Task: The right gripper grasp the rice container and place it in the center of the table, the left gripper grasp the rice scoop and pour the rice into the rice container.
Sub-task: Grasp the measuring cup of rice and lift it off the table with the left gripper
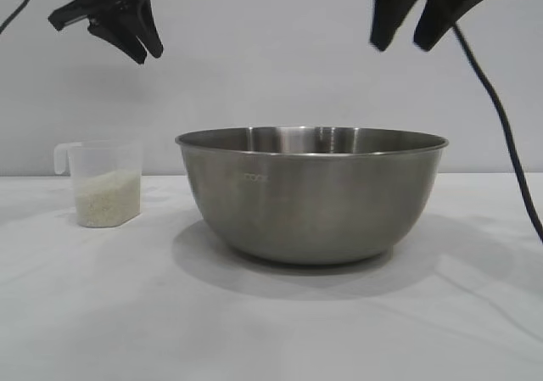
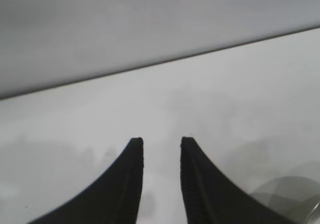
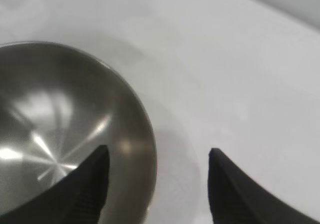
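The table was a broad, plain white surface that met a pale wall behind it. The rice container, a large brushed-steel bowl, stood upright on it and served as the landmark. The rice scoop, a small frosted plastic cup partly filled with the rice, stood upright on the table well to the bowl's left in the exterior view, apart from it, with its tab handle turned away from the bowl.
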Action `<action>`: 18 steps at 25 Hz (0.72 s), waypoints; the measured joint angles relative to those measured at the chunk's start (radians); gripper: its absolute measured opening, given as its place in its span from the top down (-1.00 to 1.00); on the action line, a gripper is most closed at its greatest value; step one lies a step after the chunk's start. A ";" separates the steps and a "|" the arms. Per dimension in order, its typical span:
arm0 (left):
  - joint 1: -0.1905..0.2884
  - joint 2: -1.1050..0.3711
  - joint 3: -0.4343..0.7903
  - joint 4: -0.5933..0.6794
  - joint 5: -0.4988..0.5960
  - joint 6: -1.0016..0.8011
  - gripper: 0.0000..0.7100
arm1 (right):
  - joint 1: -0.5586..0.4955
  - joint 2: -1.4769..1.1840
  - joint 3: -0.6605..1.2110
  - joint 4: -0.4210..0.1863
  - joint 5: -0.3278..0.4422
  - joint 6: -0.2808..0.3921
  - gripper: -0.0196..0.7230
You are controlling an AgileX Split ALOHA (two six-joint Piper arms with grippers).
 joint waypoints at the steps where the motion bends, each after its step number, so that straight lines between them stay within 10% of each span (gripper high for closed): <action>1: 0.000 -0.019 0.051 -0.032 -0.037 0.040 0.57 | 0.000 -0.053 0.028 0.018 0.009 -0.004 -0.10; 10: -0.094 -0.218 0.472 -0.500 -0.452 0.685 0.57 | 0.000 -0.450 0.150 0.146 0.208 0.001 -0.10; 18: -0.170 -0.286 0.586 -0.502 -0.418 0.892 0.57 | 0.000 -0.531 0.159 0.073 0.532 0.062 -0.10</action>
